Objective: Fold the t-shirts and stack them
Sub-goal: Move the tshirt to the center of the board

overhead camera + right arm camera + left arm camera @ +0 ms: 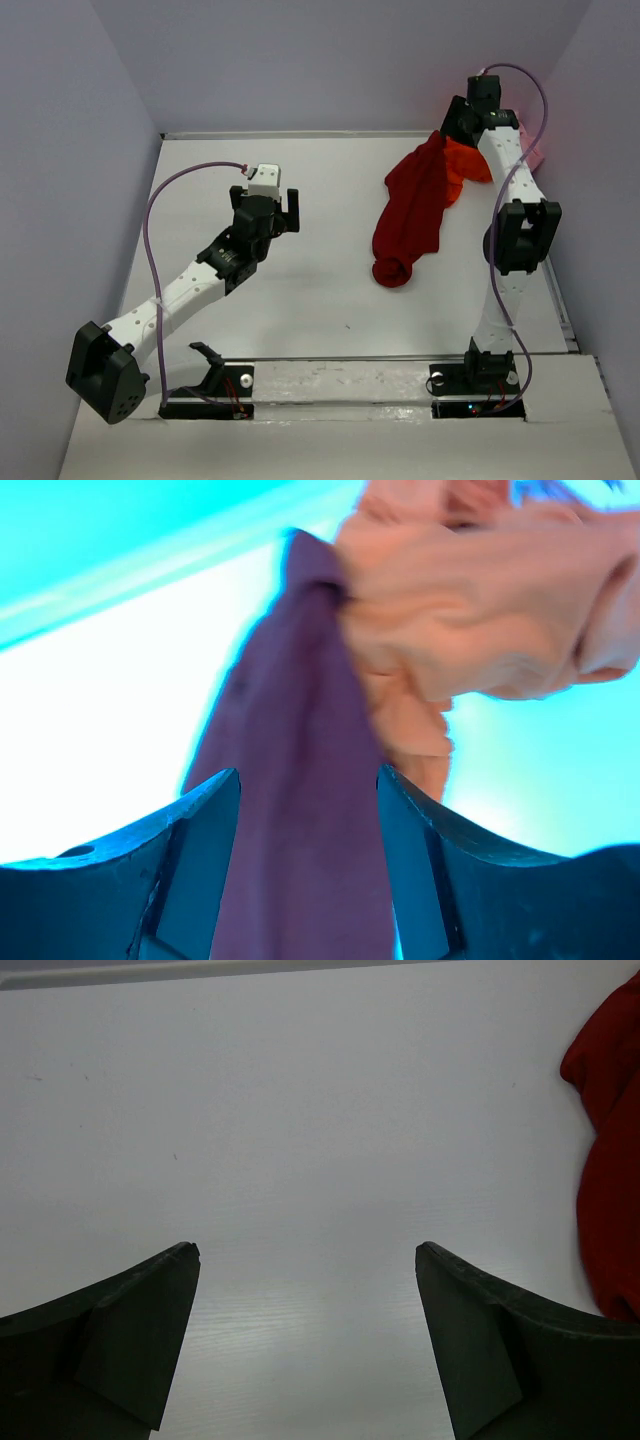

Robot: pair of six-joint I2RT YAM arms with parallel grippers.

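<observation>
Top external: right gripper part open above dark red shirt; left gripper released, over table.

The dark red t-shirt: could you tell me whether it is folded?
Not folded: the dark red t-shirt lies crumpled below the right gripper's fingers.

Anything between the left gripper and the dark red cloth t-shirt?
Only bare white table separates the left gripper from the dark red cloth t-shirt; top external and left wrist views both show it.

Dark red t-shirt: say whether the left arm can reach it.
Probably yes: the open left end effector has bare table between it and the dark red t-shirt, whose far end the right end effector is near.
</observation>
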